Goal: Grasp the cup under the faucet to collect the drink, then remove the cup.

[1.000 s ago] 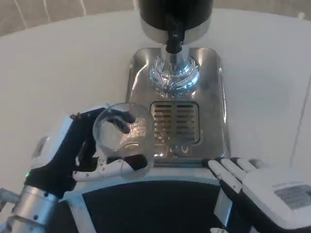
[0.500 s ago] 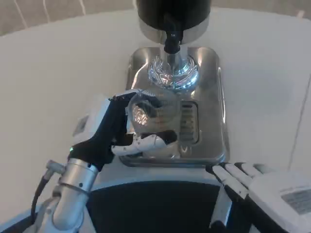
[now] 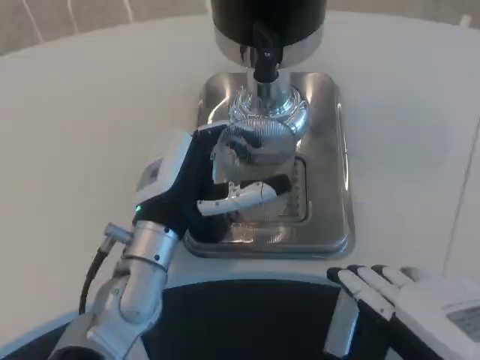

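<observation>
My left hand [image 3: 202, 187] grips a clear glass cup [image 3: 259, 150] and holds it over the steel drip tray [image 3: 330, 150], just in front of the dispenser's black faucet [image 3: 265, 64]. The cup's rim sits a little below and nearer to me than the spout. Black fingers wrap the cup's far side and a white thumb lies across its near side. I cannot tell whether any drink is in the cup. My right hand [image 3: 409, 304] rests at the lower right near the table edge, fingers stretched out and holding nothing.
The black and chrome dispenser body [image 3: 268, 22] stands at the back of the tray. A slotted grate [image 3: 296, 195] lies in the tray, partly hidden by the cup. White table [image 3: 90, 112] spreads to both sides.
My left hand has carried the cup forward and to the right, from the tray's front left corner to just under the faucet. The right hand has sunk slightly lower in the picture.
</observation>
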